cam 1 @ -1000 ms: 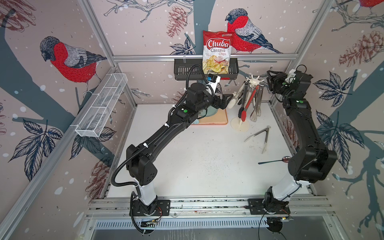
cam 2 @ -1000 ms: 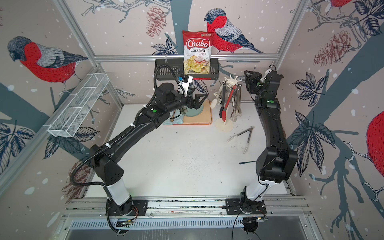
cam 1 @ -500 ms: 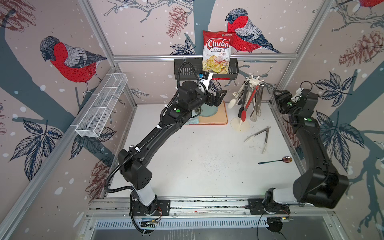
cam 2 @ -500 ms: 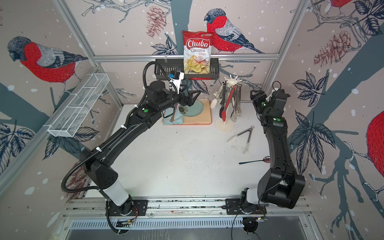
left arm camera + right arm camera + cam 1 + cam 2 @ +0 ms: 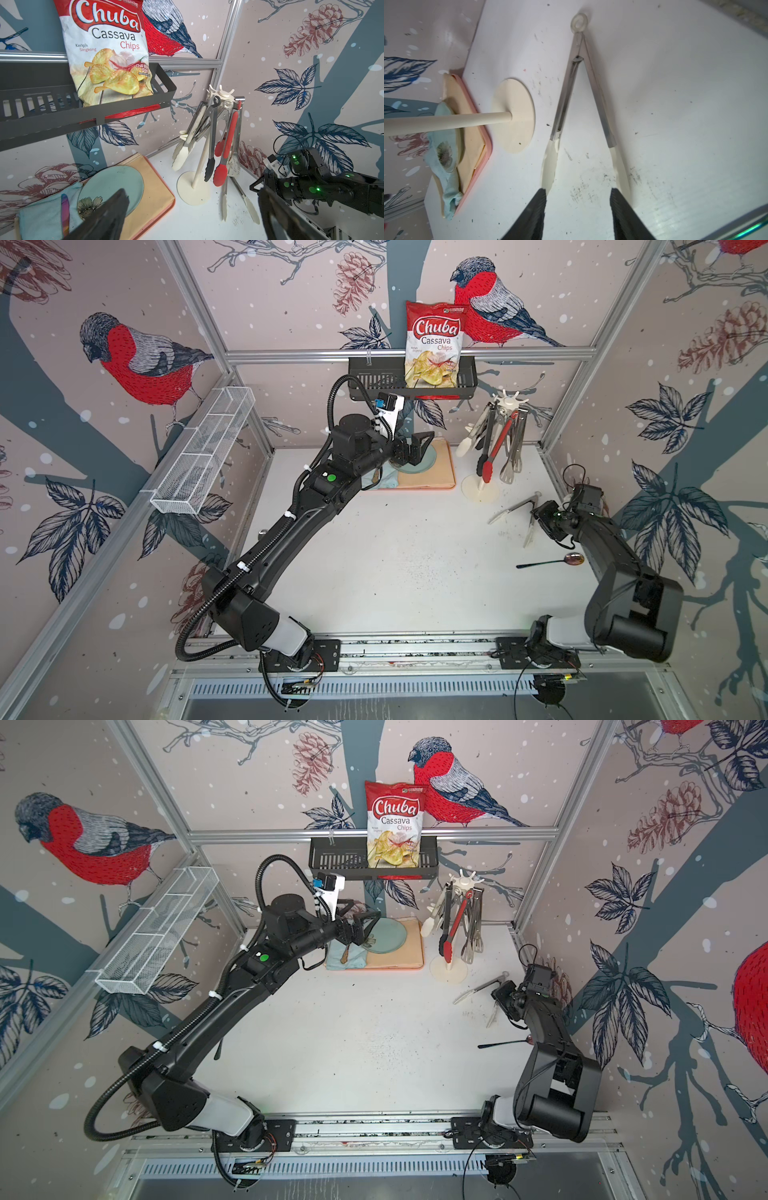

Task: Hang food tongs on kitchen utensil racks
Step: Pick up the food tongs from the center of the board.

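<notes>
Swinging down from the rack's crown, the right arm has brought its right fingers (image 5: 536,209) low over the white-tipped tongs (image 5: 596,87). These lie open in a V on the table (image 5: 395,551) just beside the rack (image 5: 473,491), loop end toward the back wall. Those fingers are spread with nothing between them, and in the wrist view they line up with the two white tips; whether they touch I cannot tell. The step in hand looks like picking up the last tongs. It would probably go best with a hold further up, near the hinge, squeezing both arms together so the loop stays free to slip over an empty hook. On the rack the red-tipped tongs (image 5: 496,448) hang among three others. The left fingers (image 5: 110,212), spread wide and holding nothing, hover above the peach tray (image 5: 153,193), which carries a teal plate (image 5: 116,182), a blue cloth (image 5: 41,218) and a pink-handled knife (image 5: 64,207). A dark spoon (image 5: 548,561) lies near the right arm. The black slotted basket (image 5: 361,385) holds a bag of cassava chips (image 5: 434,348); nothing shows in the white wire-mesh basket (image 5: 199,464).
</notes>
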Controlling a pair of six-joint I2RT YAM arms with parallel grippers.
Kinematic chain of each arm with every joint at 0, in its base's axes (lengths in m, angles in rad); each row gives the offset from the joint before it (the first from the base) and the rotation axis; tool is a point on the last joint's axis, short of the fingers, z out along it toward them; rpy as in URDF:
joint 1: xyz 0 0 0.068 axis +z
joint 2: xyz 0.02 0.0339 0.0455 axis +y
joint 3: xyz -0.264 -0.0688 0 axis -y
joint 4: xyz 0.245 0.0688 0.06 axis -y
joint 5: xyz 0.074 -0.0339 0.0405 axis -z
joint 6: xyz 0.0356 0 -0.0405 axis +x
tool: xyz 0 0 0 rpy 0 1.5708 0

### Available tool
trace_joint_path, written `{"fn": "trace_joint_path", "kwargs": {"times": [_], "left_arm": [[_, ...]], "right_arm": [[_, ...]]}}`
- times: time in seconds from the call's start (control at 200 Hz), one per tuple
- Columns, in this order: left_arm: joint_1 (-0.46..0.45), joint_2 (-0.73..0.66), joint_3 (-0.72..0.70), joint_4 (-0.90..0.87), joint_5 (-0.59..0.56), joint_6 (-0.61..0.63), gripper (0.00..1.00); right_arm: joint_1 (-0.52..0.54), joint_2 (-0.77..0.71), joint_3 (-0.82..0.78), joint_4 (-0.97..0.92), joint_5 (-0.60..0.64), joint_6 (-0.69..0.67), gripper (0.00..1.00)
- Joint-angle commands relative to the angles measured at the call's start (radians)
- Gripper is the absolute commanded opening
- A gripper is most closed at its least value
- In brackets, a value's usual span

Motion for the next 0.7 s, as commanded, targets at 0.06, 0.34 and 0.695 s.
{"fn": "trace_joint_path", "kwargs": {"times": [0.06, 0.34, 0.695], "left_arm": [[0.009, -0.036, -0.039, 0.017, -0.012, 0.002, 0.96], [0.023, -0.096, -0.142, 0.024, -0.053, -0.013, 0.96], [0.032, -0.113, -0.179, 0.010, -0.062, -0.023, 0.96]], "right_arm": [[-0.012, 0.099, 0.054, -0.001, 0.031, -0.086, 0.52], [-0.010, 0.285, 0.166, -0.011, 0.073, -0.170, 0.48], [0.011, 0.442, 0.298, -0.024, 0.116, -0.246, 0.37]]}}
